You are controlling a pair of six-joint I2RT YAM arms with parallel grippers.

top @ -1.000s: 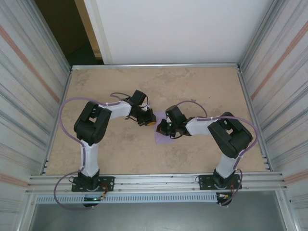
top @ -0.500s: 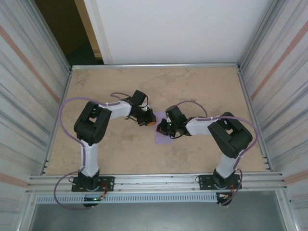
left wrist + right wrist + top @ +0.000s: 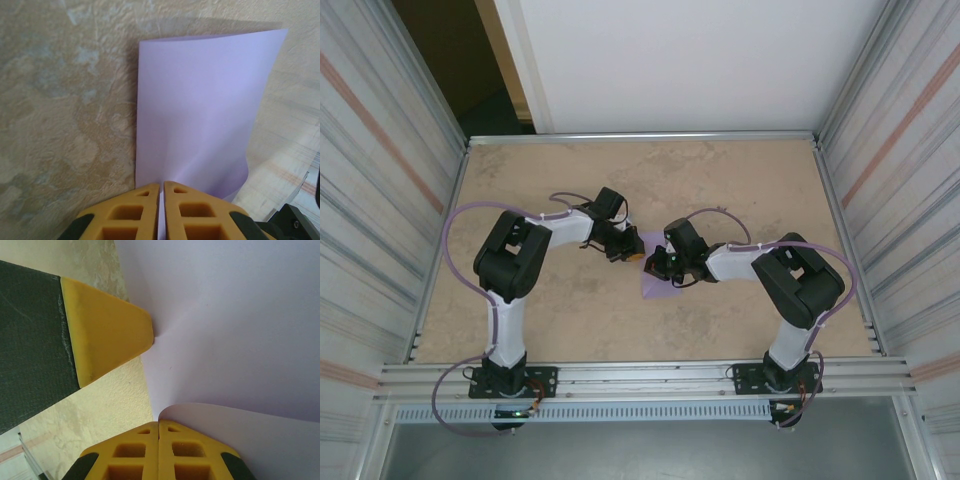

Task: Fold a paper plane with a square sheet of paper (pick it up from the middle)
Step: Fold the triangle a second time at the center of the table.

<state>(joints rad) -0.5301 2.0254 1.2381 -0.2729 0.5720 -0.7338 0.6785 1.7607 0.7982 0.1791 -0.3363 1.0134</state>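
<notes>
The square sheet of paper (image 3: 655, 285) is lavender and lies folded to a narrow rectangle in the middle of the table, between both arms. My left gripper (image 3: 636, 252) is slightly open at its near edge; in the left wrist view the paper (image 3: 200, 115) runs away from the gripper (image 3: 161, 186), and a thin strip of it shows between the fingers. My right gripper (image 3: 659, 266) meets it from the other side. In the right wrist view that gripper (image 3: 159, 423) is shut on a curled-up flap of the paper (image 3: 225, 315). The left gripper's yellow fingertip (image 3: 107, 335) touches the paper's edge there.
The beige table (image 3: 740, 180) has metal rails along its left, right and back edges and a wider rail at the front (image 3: 640, 375). Corrugated walls stand close on both sides. Both arms bend inward over the table's centre.
</notes>
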